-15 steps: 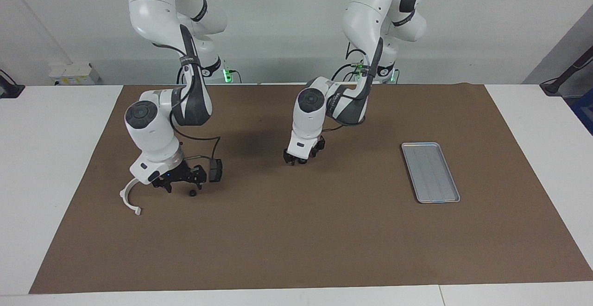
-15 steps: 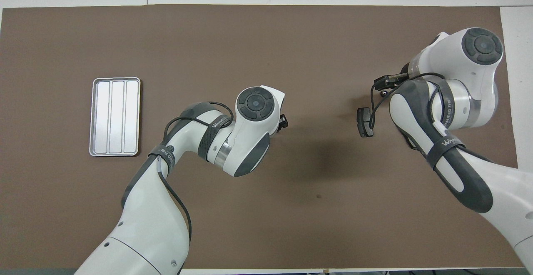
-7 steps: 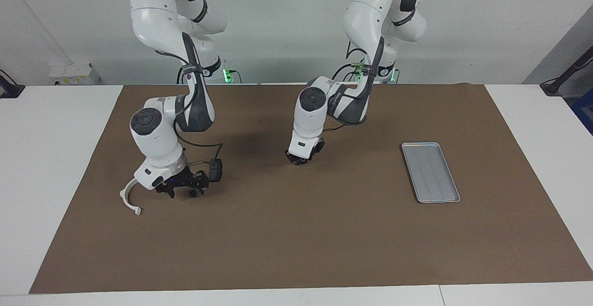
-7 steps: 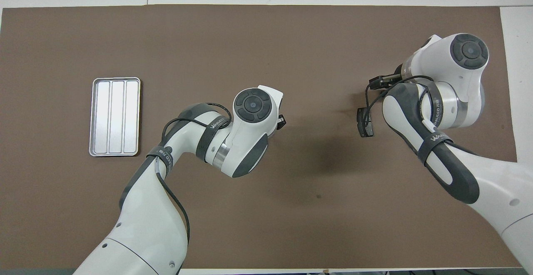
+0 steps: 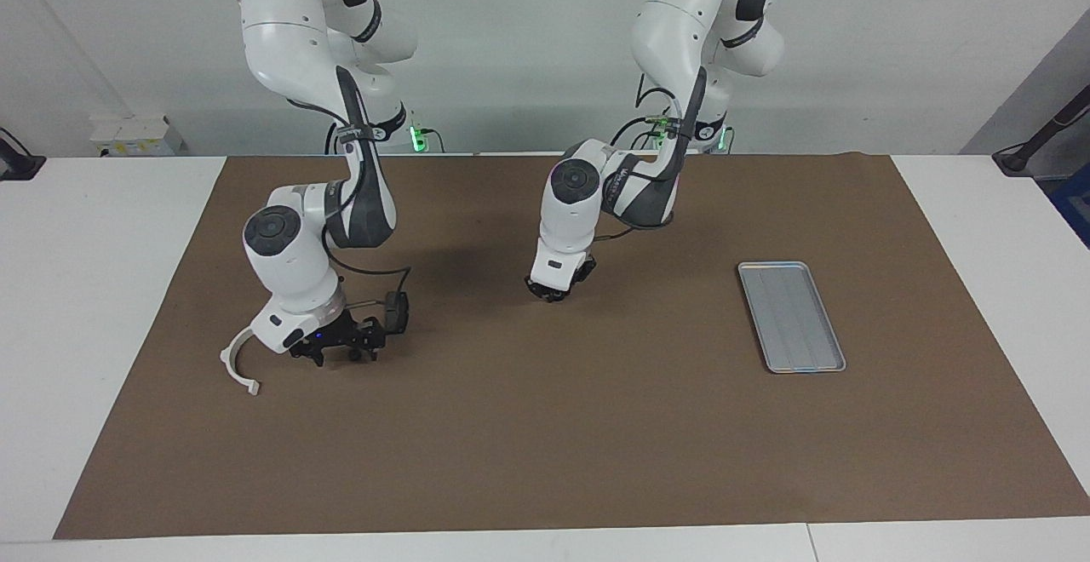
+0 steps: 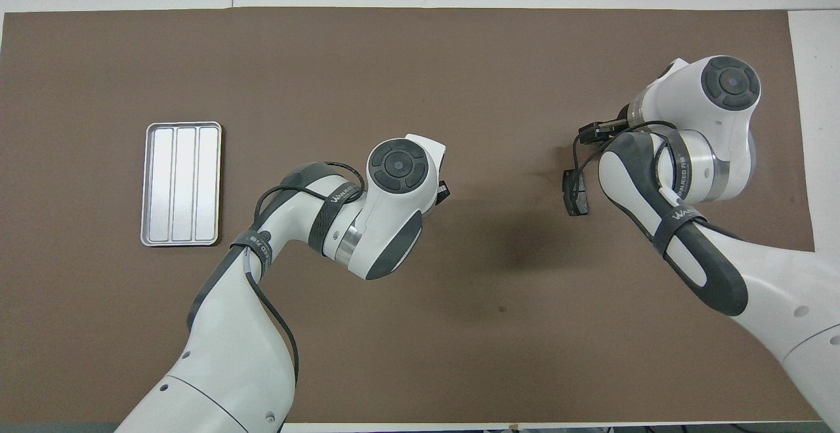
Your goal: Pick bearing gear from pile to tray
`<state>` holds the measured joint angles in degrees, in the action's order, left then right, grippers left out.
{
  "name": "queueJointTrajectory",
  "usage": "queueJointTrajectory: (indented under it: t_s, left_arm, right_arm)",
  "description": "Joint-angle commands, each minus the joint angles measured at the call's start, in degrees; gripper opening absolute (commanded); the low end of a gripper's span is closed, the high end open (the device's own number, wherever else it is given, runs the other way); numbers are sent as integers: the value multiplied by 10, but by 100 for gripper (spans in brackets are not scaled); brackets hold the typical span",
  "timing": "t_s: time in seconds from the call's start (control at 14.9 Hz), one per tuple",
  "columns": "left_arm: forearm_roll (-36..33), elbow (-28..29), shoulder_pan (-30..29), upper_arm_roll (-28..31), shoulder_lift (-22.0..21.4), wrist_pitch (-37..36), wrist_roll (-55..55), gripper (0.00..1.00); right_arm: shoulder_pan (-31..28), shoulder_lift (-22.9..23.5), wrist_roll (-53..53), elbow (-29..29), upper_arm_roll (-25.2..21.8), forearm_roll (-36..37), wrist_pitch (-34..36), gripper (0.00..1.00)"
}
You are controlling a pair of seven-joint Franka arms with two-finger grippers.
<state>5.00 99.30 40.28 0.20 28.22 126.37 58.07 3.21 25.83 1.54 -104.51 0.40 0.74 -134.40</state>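
The pile lies at the right arm's end of the mat: a white half-ring bracket [image 5: 237, 364], a dark brake pad [image 5: 394, 311] [image 6: 576, 191] and a small black ring [image 5: 350, 357]. My right gripper [image 5: 338, 349] hangs low over that ring, open, fingers to either side of it. At the middle of the mat my left gripper [image 5: 552, 293] is down at the surface, shut on a small dark part, the bearing gear, which its fingers almost hide. In the overhead view the left wrist covers most of its gripper. The silver tray [image 5: 792, 317] [image 6: 182, 184] lies bare toward the left arm's end.
A brown mat [image 5: 545, 443] covers most of the white table. A cable loops from the right wrist down beside the brake pad. Open mat stretches between the left gripper and the tray.
The left gripper's fingers have closed on the small dark part at the mat. The right wrist has come down, bringing its open gripper lower over the small black ring.
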Motion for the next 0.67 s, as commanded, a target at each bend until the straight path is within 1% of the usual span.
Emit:
queueJointTrajectory:
  t_s: [0.0,0.2,0.4,0.54,0.6]
  left_arm:
    - [7,12,-4,11,-32,-27,1,0]
    - [7,20,-42,11,-76,-58,-23,0]
    - [7,52,-106,10,-133,-111,-123,0]
    - [7,83,-156,10,-164,-121,-205,0]
    - [7,95,-175,10,-173,-127,-241,0]
  right_arm:
    - [-1,5,5,-3,3,-7,-9,95]
    - [-1,5,6,-6,3,-7,-8,92]
    - [-3,4,14,-9,3,-7,5,91]
    - [-3,1,16,-11,3,-7,19,88]
    - [-2,-1,16,-10,3,-7,25,87]
